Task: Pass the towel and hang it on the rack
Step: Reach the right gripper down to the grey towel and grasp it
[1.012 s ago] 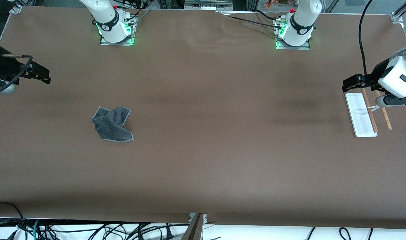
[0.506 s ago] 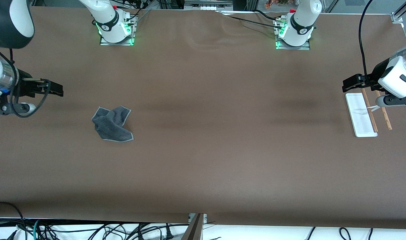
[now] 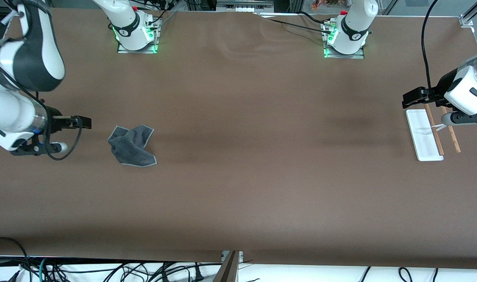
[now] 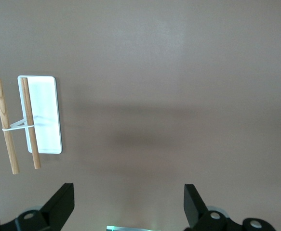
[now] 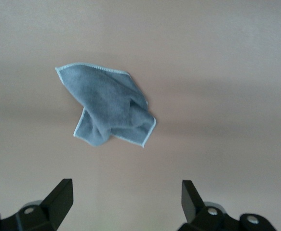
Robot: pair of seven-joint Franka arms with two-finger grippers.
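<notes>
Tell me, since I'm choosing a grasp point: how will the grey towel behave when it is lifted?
The towel lies crumpled with folds overlapping, so it is probably floppy and will droop from wherever it is pinched. It looks thin and light, so it may drag or bunch if pushed. The right gripper, open, hangs beside it; the left gripper waits open by the rack.

The towel (image 3: 132, 145) lies crumpled on the brown table toward the right arm's end, dark grey with a thin light grey stitched border, one corner folded over itself (its edges still trace a rough, lopsided shape) (image 5: 109, 108). Well apart, toward the left arm's end, the rack (image 3: 426, 135) sits with its flat white rectangular base (image 4: 44, 115) down, two thin brown wooden rods (image 4: 30, 122) running parallel along one long edge, joined by white supports.
</notes>
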